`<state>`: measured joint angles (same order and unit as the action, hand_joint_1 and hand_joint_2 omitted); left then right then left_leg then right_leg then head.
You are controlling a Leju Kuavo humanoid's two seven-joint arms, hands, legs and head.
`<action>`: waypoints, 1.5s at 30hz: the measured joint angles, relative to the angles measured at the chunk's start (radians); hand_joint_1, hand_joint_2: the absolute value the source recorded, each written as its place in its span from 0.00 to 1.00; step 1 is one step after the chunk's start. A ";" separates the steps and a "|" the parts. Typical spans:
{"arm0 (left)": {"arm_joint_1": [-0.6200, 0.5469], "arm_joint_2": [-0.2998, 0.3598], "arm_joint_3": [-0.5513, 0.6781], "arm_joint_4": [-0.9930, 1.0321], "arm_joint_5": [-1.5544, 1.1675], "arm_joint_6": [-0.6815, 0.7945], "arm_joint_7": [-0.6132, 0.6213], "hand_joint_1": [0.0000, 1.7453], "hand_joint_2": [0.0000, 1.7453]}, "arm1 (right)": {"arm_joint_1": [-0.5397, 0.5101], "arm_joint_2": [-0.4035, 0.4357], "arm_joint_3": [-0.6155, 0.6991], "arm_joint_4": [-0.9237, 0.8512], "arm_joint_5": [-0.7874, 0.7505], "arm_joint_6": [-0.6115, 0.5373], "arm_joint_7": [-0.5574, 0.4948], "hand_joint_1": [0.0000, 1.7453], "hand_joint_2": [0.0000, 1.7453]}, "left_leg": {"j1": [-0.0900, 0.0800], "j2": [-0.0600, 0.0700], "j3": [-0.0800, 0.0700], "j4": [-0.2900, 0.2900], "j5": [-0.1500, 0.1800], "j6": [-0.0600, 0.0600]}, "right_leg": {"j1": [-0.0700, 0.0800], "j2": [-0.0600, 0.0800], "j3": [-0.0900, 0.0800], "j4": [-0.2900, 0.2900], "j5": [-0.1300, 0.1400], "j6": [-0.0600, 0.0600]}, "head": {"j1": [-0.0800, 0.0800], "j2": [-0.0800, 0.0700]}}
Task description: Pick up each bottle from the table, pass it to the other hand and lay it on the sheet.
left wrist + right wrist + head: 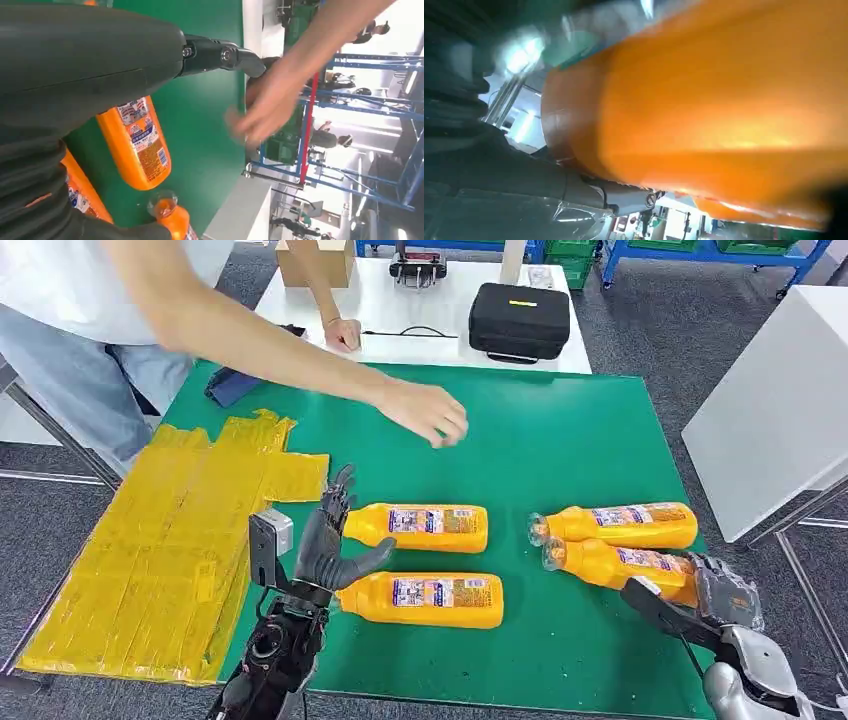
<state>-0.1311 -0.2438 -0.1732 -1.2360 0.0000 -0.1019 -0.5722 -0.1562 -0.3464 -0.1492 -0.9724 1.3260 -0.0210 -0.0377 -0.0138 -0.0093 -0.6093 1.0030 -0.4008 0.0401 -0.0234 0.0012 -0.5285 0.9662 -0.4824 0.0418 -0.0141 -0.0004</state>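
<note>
The right hand [722, 592] is closing around the base of the nearer right-side bottle [620, 565], well apart from the yellow sheet [170, 540], while the left hand [330, 545] is waiting open-fingered beside that sheet, likely for the handover.

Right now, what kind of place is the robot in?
Probably a workshop or robot test lab: blue metal racks stand at the back, a green mat covers the work table, and a black case sits on a white table.

The head view looks down on the green table [560, 430]; the left wrist view sits above its orange bottles [137, 145], the right one close beside them.
</note>
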 measured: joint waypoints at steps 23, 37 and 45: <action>-0.031 0.000 -0.003 0.042 0.013 0.019 -0.021 0.00 1.00 | 0.039 0.086 0.051 -0.070 -0.302 -0.201 -0.246 1.00 1.00 | 0.000 -0.001 -0.010 0.000 0.003 0.001 | 0.000 -0.001 0.002 0.001 0.004 0.000 | 0.000 0.000; -0.047 0.000 -0.004 0.064 0.019 0.031 -0.029 0.00 1.00 | 0.053 0.129 0.080 -0.148 -0.433 -0.253 -0.322 1.00 1.00 | 0.000 -0.001 -0.012 0.000 0.003 0.001 | 0.000 -0.001 0.000 0.001 0.004 0.000 | 0.000 0.000; -0.047 0.000 -0.003 0.077 0.023 0.038 -0.041 0.00 1.00 | 0.083 0.194 0.098 -0.243 -0.579 -0.305 -0.388 1.00 1.00 | 0.000 -0.001 -0.012 0.000 0.003 0.001 | 0.000 -0.001 -0.001 0.001 0.004 0.000 | 0.000 0.000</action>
<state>-0.1782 -0.2438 -0.1766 -1.1593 0.0225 -0.0637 -0.6130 -0.0728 -0.1527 -0.0511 -1.2153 0.7470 -0.3261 -0.4257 -0.0139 -0.0104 -0.6217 1.0027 -0.3978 0.0407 -0.0233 0.0001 -0.5292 0.9669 -0.4789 0.0414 -0.0141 -0.0004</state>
